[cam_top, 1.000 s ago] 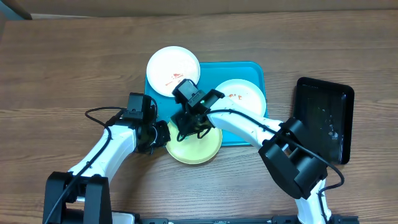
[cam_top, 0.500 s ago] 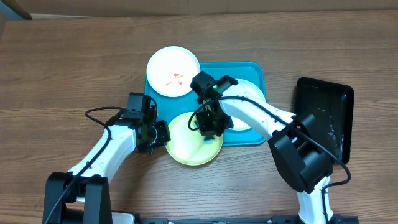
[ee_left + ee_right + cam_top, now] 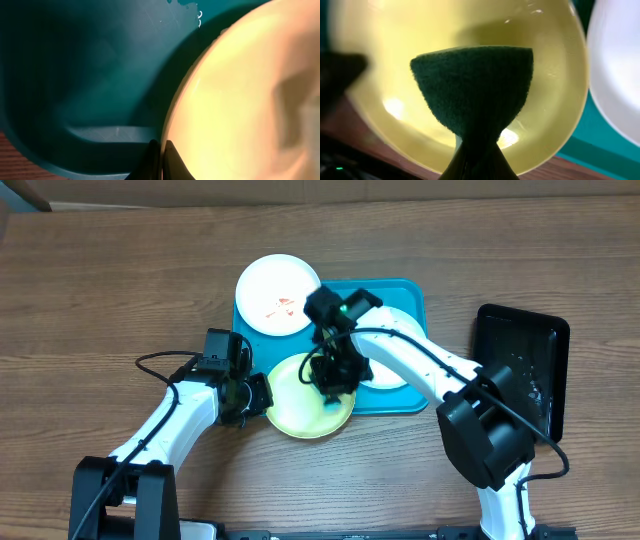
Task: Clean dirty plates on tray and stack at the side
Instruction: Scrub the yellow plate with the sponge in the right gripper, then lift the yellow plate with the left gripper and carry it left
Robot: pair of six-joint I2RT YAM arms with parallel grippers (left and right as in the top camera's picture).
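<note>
Wood table (image 3: pixel 100 260), black tray (image 3: pixel 520 370), sponge (image 3: pixel 470 85) over yellow plate (image 3: pixel 295 418)

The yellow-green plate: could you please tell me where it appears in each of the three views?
Overhead: yellow-green plate at centre, overlapping the near edge of the turquoise tray.
Left wrist: fills the right half, its rim pinched by the left tool.
Right wrist: fills most of the frame, behind the green scrubbing pad held by the right tool.
Shared landmark: that tray, in all three views.
</note>
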